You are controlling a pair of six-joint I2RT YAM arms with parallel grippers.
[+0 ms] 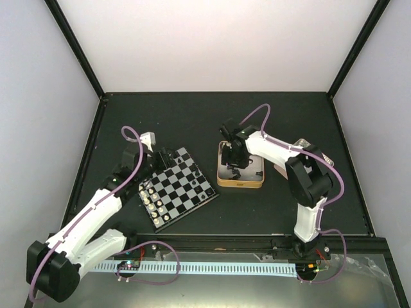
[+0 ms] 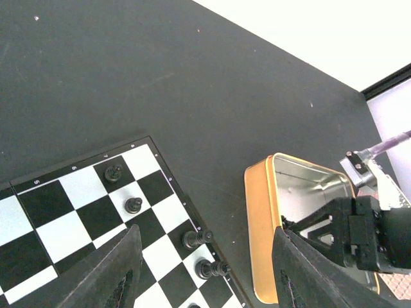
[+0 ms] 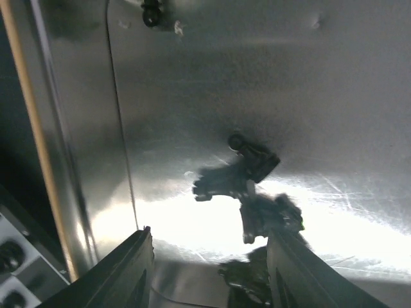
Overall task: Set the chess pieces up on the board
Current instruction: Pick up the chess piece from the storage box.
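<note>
- Overhead, the board (image 1: 182,192) lies turned at an angle on the dark table (image 1: 270,119), left of centre. The gold-rimmed tin (image 1: 244,185) sits well apart to its right.
- Several black chess pieces (image 2: 133,205) stand upright on squares near the board edge that faces the tin. Cream-white pieces (image 1: 151,200) line the opposite, near-left edge.
- More black pieces lie tumbled in a loose heap on the tin's shiny floor in the right wrist view. One lies apart near the top of that view (too blurred to tell its kind).
- The left gripper (image 2: 205,256) hovers above the far part of the board. Its jaws are parted wide with nothing between them; only board squares, a few standing pieces and bare table show in the gap.
- The right gripper (image 3: 207,256) is down inside the tin, pointed at the heap. Its jaws stand apart, far wider than any one piece, and grip nothing that can be seen. A dark smear low between the fingers (image 3: 128,276) cannot be made out.
- From the left wrist view, the right gripper shows as a black block inside the tin's open top.
</note>
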